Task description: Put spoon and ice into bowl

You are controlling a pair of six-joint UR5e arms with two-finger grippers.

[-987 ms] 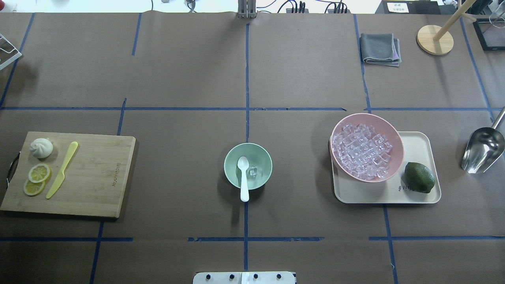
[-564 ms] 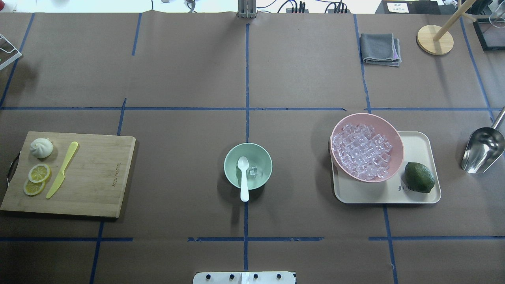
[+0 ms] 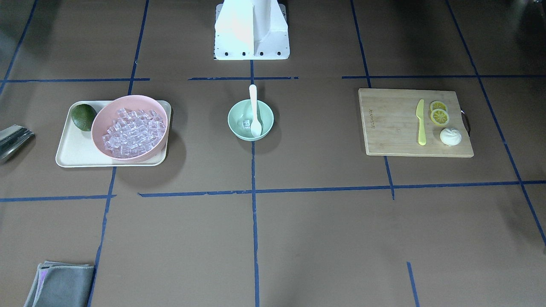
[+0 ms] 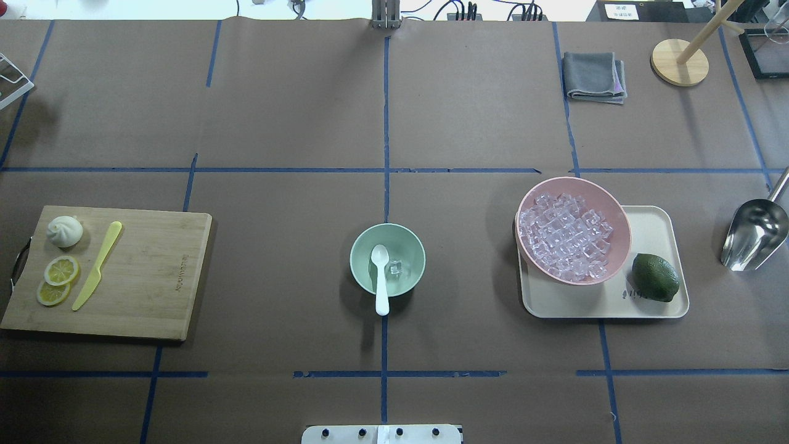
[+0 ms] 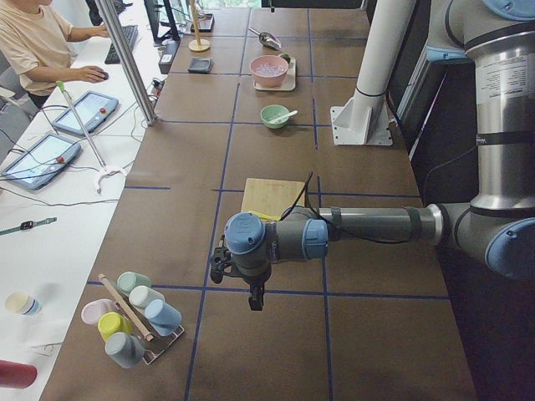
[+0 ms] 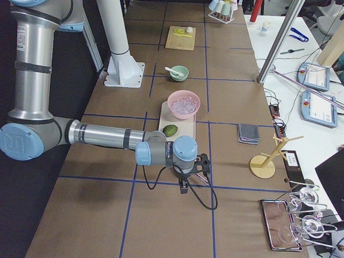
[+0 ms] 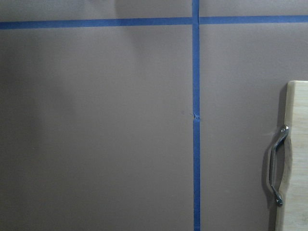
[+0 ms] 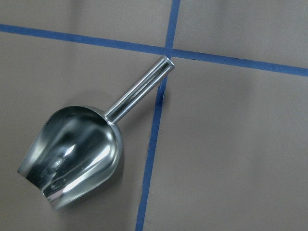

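Observation:
The mint-green bowl (image 4: 363, 246) stands at the table's middle. The white spoon (image 4: 380, 277) lies in it, head inside and handle over the near rim. One or two clear ice cubes (image 4: 396, 269) lie in the bowl beside the spoon head. A heap of ice (image 4: 566, 237) fills the pink bowl (image 4: 619, 216) on the right. The front view shows the bowl (image 3: 237, 121) and spoon (image 3: 254, 106) the same way. My left gripper (image 5: 256, 299) shows only in the left side view and my right gripper (image 6: 184, 187) in the right side view and at the very top edge of the left one. Both are far from the bowl, and I cannot tell if they are open or shut.
A cutting board (image 4: 148, 277) at the left holds a yellow knife (image 4: 98, 264), lemon slices and a bun. The pink bowl sits on a beige tray (image 4: 653, 228) with an avocado (image 4: 655, 277). A metal scoop (image 4: 755, 234) lies at the right edge. A grey cloth (image 4: 593, 75) lies at the back right.

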